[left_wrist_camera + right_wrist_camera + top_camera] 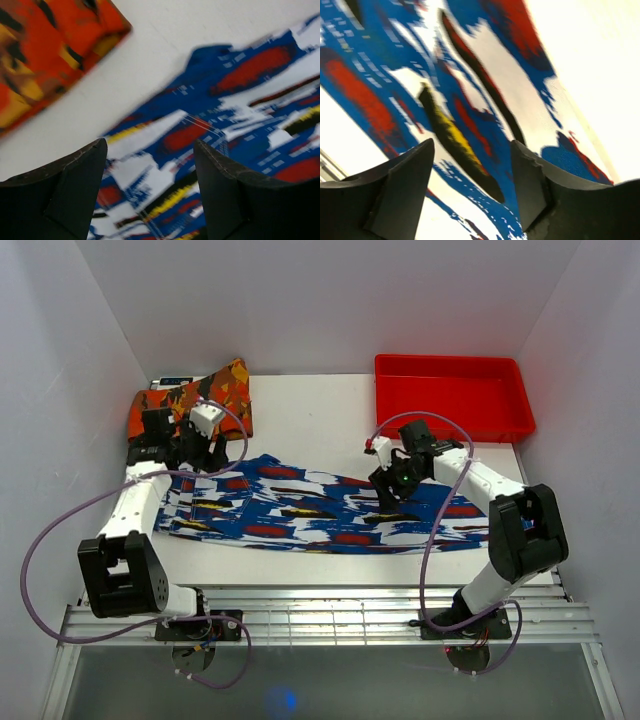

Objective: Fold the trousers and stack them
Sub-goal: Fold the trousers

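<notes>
Trousers (320, 508) spread lengthwise across the white table (310, 420)

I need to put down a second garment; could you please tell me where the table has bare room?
Free: the white table's far strip between the folded orange cloth and the red plastic tray, and the near strip between the blue printed trousers and the metal rails. Crowded: the middle, with the trousers under the left gripper and right gripper.
</notes>
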Available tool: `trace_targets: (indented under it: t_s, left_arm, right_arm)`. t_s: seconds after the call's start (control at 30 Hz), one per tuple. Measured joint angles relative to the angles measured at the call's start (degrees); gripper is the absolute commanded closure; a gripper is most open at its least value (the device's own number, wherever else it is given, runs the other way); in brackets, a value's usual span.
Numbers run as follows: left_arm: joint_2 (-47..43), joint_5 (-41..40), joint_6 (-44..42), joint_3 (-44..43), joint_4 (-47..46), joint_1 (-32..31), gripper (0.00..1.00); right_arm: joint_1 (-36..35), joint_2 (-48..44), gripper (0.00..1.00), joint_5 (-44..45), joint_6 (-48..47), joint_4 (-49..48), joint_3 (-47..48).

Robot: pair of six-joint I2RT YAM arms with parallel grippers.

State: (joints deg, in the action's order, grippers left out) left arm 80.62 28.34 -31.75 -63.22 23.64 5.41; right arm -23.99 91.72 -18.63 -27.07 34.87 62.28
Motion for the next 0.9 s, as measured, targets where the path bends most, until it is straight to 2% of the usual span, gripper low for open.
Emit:
trace_targets:
  t_s: [0.13, 0.23, 0.4, 0.5, 0.63, 0.77, 0.9]
  left_arm:
    - [1.1, 1.4, 4.5, 6.2, 6.9, 1.7, 0.29]
    - [8.4, 1.0, 7.7, 7.6, 10.8, 8.3, 0.31]
    - [17.1, 3.1, 11.8, 5.3, 14.3, 21.4, 0.32]
    - [18.7, 4.8, 13.0, 3.4, 16.7, 23.9, 0.32]
    - [18.8, 4.3, 13.6, 3.1, 17.0, 26.0, 0.31]
    - [17.3, 3.3, 13.9, 4.4, 16.5, 27.0, 0.30]
    - [15.6, 3.1, 14.0, 6.0, 16.5, 27.1, 0.29]
  right_arm:
    - [4.7, 3.7, 0.38, 1.0, 2.6, -0.3, 0.1]
    - [7.9, 7.8, 0.38, 2.0, 2.9, -1.0, -1.4]
    - [11.2, 7.2, 0.40, 0.8, 3.5, -3.2, -2.4]
    - [12.0, 5.6, 0.34, 0.4, 3.1, -3.0, -3.3]
    - [16.3, 0.5, 0.32, 2.7, 2.7, 2.5, -3.6]
    - [26.2, -8.3, 0.34, 5.3, 0.8, 6.7, -3.4]
    - [42.2, -11.8, 0.34, 8.0, -4.0, 7.9, -3.6]
